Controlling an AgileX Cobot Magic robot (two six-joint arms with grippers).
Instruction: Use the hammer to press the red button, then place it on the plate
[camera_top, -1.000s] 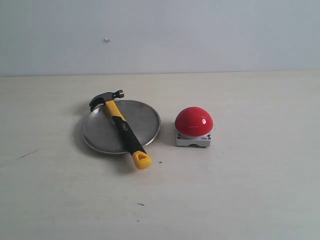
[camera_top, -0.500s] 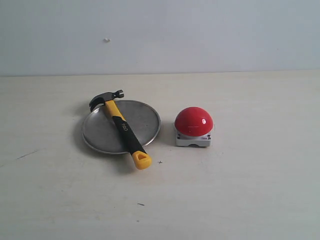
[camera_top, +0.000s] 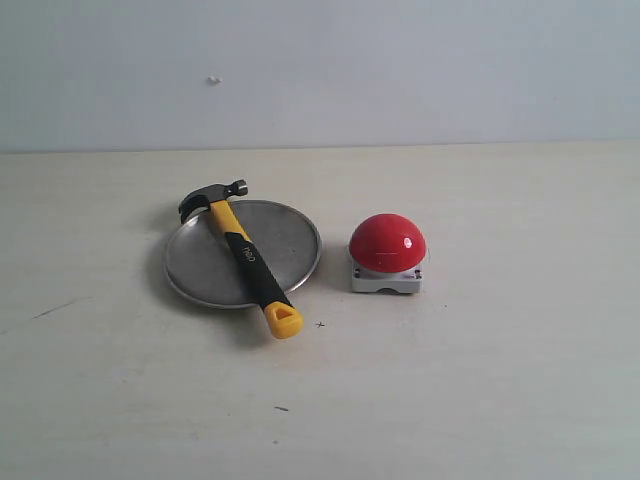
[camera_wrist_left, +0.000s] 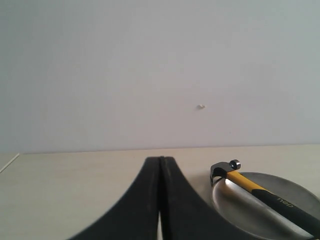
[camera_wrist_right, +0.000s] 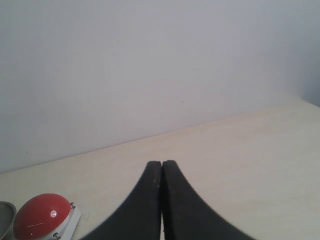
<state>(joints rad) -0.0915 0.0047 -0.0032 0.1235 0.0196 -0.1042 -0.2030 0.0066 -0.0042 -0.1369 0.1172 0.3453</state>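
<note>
The hammer (camera_top: 246, 258) lies slantwise across the silvery plate (camera_top: 290, 240): its dark head overhangs the far rim and its yellow end overhangs the near rim. To the right of the plate stands the red button (camera_top: 387, 243) on its grey base. Neither arm shows in the exterior view. My left gripper (camera_wrist_left: 161, 160) is shut with nothing in it, apart from the hammer (camera_wrist_left: 265, 192) and plate (camera_wrist_left: 295, 187) that show in its view. My right gripper (camera_wrist_right: 162, 163) is also shut and empty, with the red button (camera_wrist_right: 41, 216) off to one side of it.
The pale wooden table (camera_top: 500, 380) runs back to a plain light wall (camera_top: 400, 70). A few small dark marks (camera_top: 282, 408) dot the tabletop in front of the plate.
</note>
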